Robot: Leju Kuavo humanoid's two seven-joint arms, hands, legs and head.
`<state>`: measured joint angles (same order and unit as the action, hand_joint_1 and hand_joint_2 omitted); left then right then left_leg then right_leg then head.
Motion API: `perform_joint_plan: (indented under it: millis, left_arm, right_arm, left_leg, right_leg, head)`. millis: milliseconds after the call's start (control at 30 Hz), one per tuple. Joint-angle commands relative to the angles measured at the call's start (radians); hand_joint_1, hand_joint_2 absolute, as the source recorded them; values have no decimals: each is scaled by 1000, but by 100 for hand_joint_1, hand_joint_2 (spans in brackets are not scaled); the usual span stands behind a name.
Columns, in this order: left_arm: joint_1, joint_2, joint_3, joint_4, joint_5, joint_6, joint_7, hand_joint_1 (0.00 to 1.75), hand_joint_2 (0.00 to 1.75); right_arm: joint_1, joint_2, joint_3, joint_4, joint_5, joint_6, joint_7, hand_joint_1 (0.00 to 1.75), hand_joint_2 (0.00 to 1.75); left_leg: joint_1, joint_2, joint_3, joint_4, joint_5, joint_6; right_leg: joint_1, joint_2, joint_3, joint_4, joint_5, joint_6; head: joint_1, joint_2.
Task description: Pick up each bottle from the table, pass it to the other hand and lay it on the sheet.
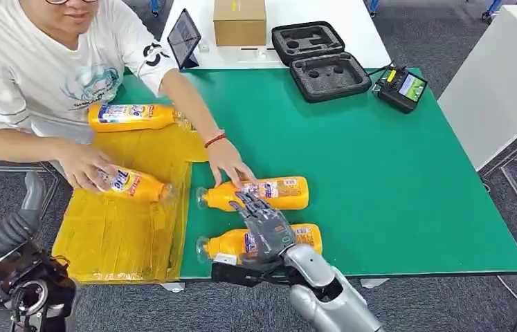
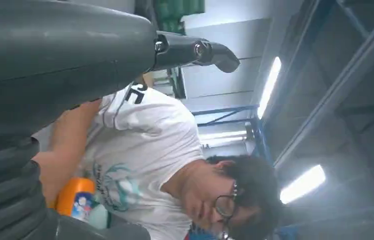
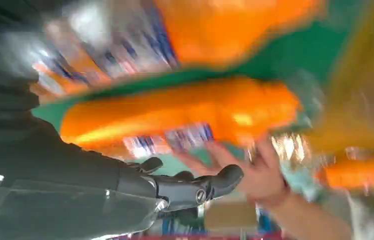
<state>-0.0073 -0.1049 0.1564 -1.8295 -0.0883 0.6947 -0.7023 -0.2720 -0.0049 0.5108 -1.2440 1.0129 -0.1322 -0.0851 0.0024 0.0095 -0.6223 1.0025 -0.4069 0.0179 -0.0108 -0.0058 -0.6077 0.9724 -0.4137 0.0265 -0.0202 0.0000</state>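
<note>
Bottle under right hand, left hand — ceiling-facing

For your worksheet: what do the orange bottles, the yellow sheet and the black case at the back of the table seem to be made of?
Orange bottles: probably clear glossy plastic, judging by the see-through necks and printed labels.
Yellow sheet: seems thin translucent plastic film, shiny and creased.
Black case: lined with what looks like matte dark foam, with shaped cut-outs; the shell material is unclear.
</note>
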Motion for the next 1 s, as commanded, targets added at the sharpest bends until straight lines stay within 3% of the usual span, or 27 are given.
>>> perform_joint_plan:
  millis: [33, 267, 1000]
  left_arm:
    - [19, -56, 35, -48, -53, 3, 4, 0, 175]
    - [80, -107, 59, -89, -53, 3, 4, 0, 175]
    - [96, -100, 75, -102, -32, 3, 4, 0, 175]
  right_arm:
    - [-26, -71, -12, 55, -20, 41, -25, 0, 175]
    - [-17, -105, 14, -6, -25, 73, -2, 0, 175]
    - [-38, -104, 35, 26, -57, 125, 13, 0, 175]
  left_leg:
    - [1, -2, 4, 0, -2, -1]
    - [1, -1, 5, -1, -3, -1]
    - [1, -1, 3, -1, -2, 0]
  right_leg:
    - [0, -1, 5, 0, -2, -1]
    - [1, 0, 6, -1, -2, -1]
    - [1, 0, 3, 0, -1, -1]
  head:
    - [0, 0]
    - [0, 0]
    - [0, 0]
